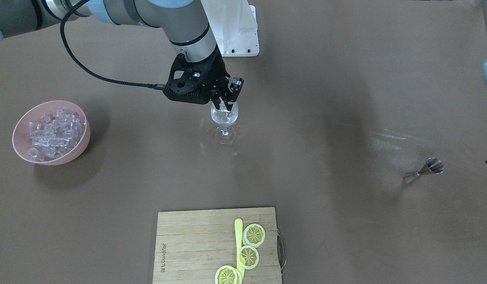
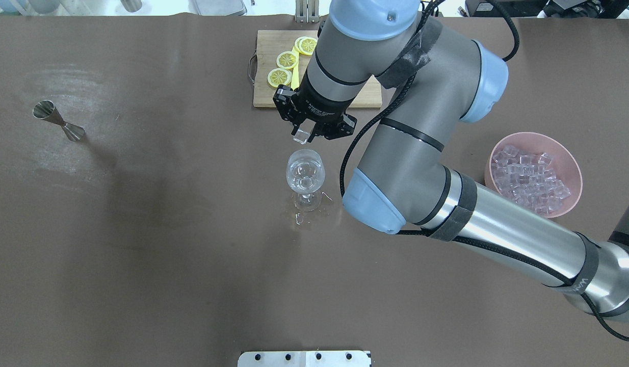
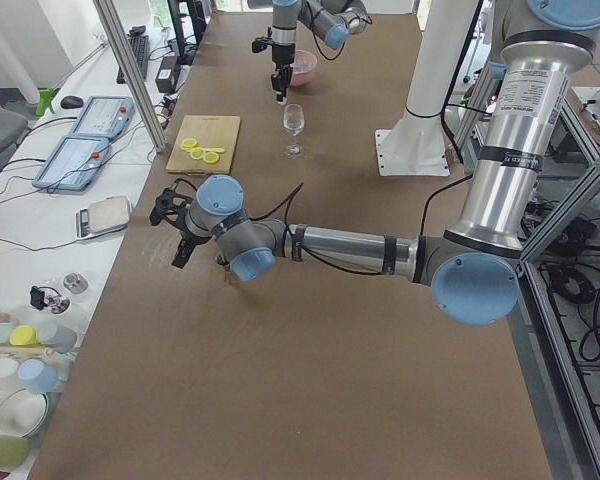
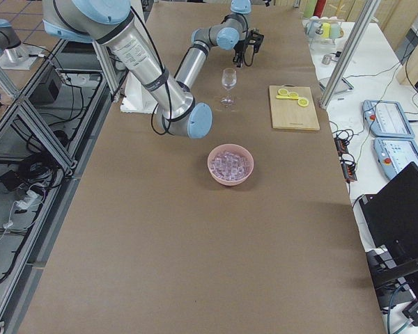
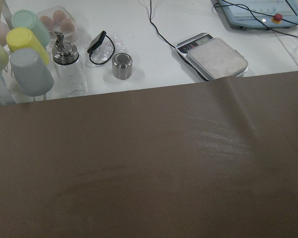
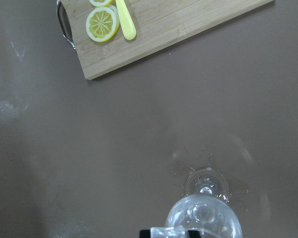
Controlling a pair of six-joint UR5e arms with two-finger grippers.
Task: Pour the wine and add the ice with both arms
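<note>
My right gripper (image 2: 305, 134) hangs just above the clear stemmed glass (image 2: 305, 176), which stands upright mid-table. It is shut on one clear ice cube (image 2: 301, 135), held over the glass mouth. In the front view this gripper (image 1: 226, 104) sits right at the rim of the glass (image 1: 224, 117). The right wrist view shows the cube (image 6: 169, 232) over the glass bowl (image 6: 203, 218). Something clear and glossy lies inside the glass. More ice (image 2: 529, 178) fills the pink bowl (image 2: 569, 168). My left gripper (image 3: 168, 228) hovers at the far table edge, and it is open.
A steel jigger (image 2: 57, 120) stands upright by my left arm. A wooden cutting board (image 2: 263, 76) with lemon slices (image 2: 286, 59) and a yellow tool (image 1: 238, 236) lies beyond the glass. Wet drops (image 2: 302, 218) surround the glass foot. A white stand (image 1: 237, 31) is at the robot's base.
</note>
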